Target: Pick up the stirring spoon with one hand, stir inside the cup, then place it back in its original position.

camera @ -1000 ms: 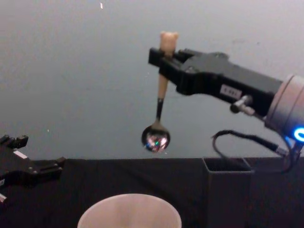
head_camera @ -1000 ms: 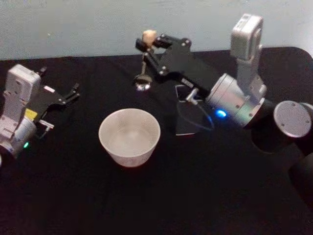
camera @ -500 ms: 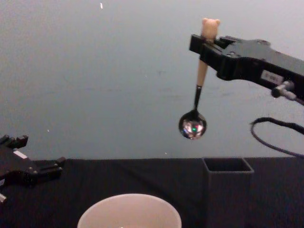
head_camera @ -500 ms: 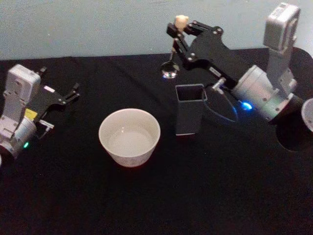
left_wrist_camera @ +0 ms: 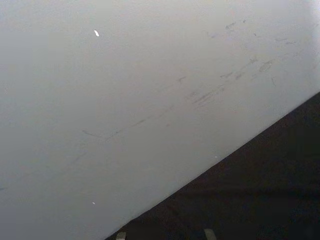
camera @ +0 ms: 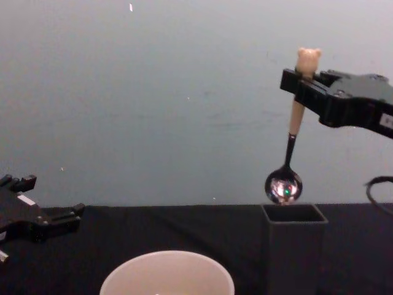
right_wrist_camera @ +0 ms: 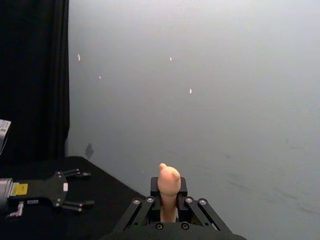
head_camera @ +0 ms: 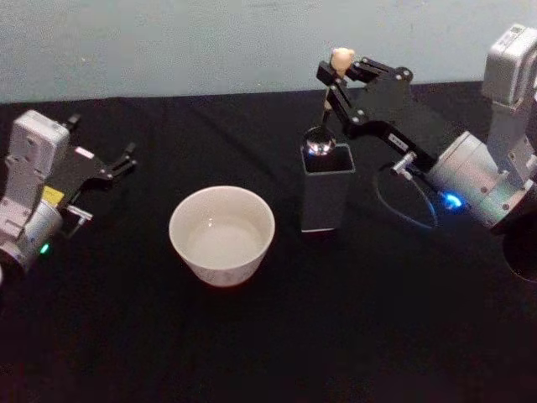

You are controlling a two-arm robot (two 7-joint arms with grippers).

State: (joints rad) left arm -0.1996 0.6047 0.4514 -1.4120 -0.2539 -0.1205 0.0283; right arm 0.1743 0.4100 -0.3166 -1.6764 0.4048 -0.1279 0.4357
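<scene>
From the head view, the right gripper is clamped on the spoon just under its bear head, and the silver bowl hangs right over the open mouth of the holder, near the table's far edge, right of middle. The cup sits apart on the holder's left, nothing in it that I can make out. The left gripper is parked by the left edge, fingers spread, holding nothing. The right wrist view looks down the closed fingers with the bear head poking up between them, and the left gripper lies idle farther off. The left wrist view gives wall and dark cloth. The chest view is the telling one: spoon upright, bowl just above the holder's rim, not yet inside, cup off to the left. So I'd judge the stirring is over and this is the return: what's left is lowering the spoon in and letting go.
</scene>
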